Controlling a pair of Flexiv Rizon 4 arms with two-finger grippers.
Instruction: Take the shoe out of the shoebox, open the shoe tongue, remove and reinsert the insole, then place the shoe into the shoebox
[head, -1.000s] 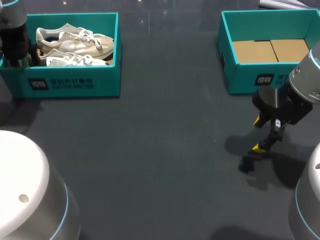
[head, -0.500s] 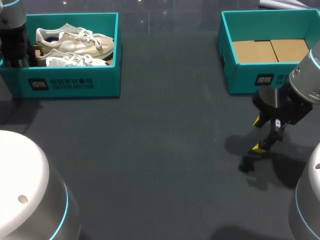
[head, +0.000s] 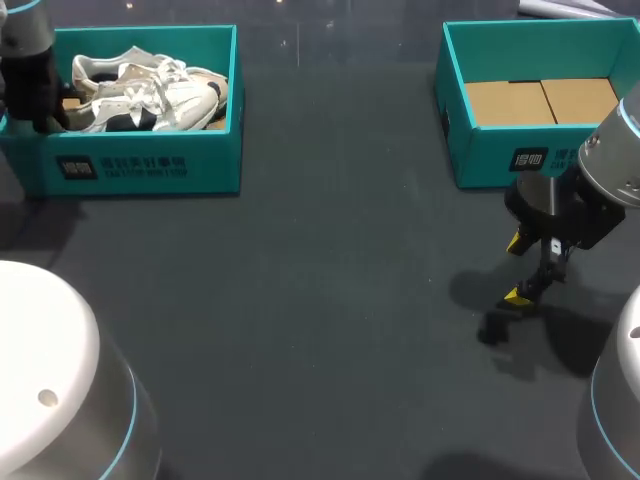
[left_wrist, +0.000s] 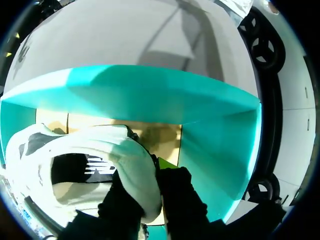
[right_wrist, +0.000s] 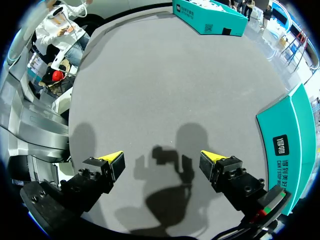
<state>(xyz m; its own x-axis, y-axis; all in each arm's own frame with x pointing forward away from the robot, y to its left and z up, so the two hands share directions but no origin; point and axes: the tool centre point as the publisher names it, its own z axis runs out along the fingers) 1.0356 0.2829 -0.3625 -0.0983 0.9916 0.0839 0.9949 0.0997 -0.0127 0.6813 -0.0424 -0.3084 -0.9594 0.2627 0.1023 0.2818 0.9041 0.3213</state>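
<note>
Two pincers, two very different jobs right now. My left pincer (left_wrist: 149, 172) is down inside the teal shoebox (head: 150, 165) at the far left of the desk (head: 320, 300), and it is clamped on the shoe (left_wrist: 75, 142). One dark finger sits inside the heel collar and the other presses from outside, so the white padded rim is squeezed between them. A sliver of yellow tip peeks out beside the collar. In the left wrist view, the shoe's dark lining and pale insole show through the opening, with the box's teal wall and brown cardboard floor just ahead of it.

From above, that shoe sits tilted in the box, its side turned up and its laces spilling across it. A second shoe (head: 105, 66) lies close behind it against the back wall. The shoe is inside the box walls, not out over the desk.

Over on the right, my right pincer (right_wrist: 162, 160) hangs above bare desk with its fingers spread wide and nothing between them, its shadow falling on the dark surface below. It hovers near the front of a second shoebox (head: 540, 155), which holds only a tan cardboard insert (head: 540, 100). The two boxes sit well apart.
</note>
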